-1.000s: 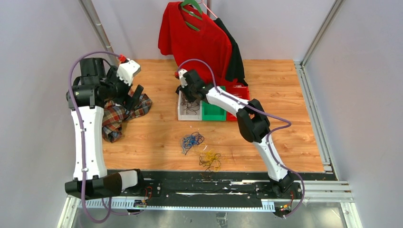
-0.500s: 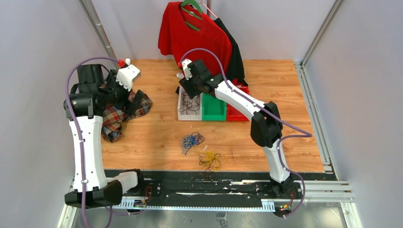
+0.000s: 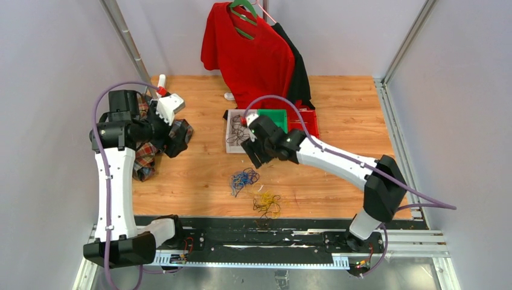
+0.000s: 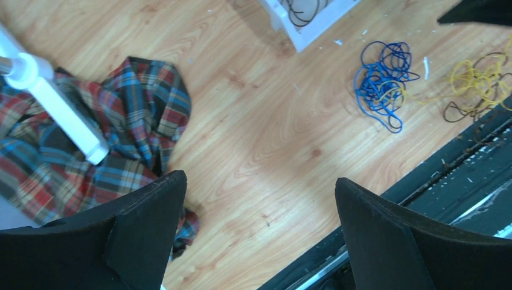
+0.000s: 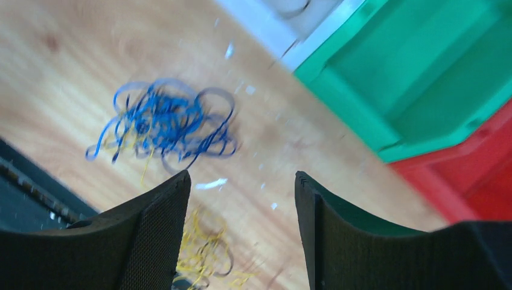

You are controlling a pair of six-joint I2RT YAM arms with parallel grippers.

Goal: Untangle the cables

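A blue tangle of cables [image 3: 243, 179] lies on the wooden table, with a yellow and dark tangle [image 3: 267, 202] just nearer the front edge. Black cables [image 3: 237, 133] lie in the white bin [image 3: 228, 142]. My right gripper [image 3: 256, 157] hovers between the bins and the blue tangle, open and holding nothing. In the right wrist view the blue cables [image 5: 166, 121] sit ahead of the left finger and the yellow ones [image 5: 205, 254] show between the fingers of the gripper [image 5: 241, 178]. My left gripper [image 4: 259, 181] is wide open over bare wood beside the plaid cloth [image 4: 121, 121].
A green bin [image 3: 275, 118] and a red bin [image 3: 305, 118] stand next to the white one. A red shirt [image 3: 250, 51] hangs on a hanger at the back. The plaid cloth [image 3: 145, 154] lies at the left. The black front rail [image 4: 459, 163] borders the table.
My right gripper has lifted out of the white bin, opened, and swung toward the front over the blue tangle. Black cables stay in the bin. The left arm shifted slightly.
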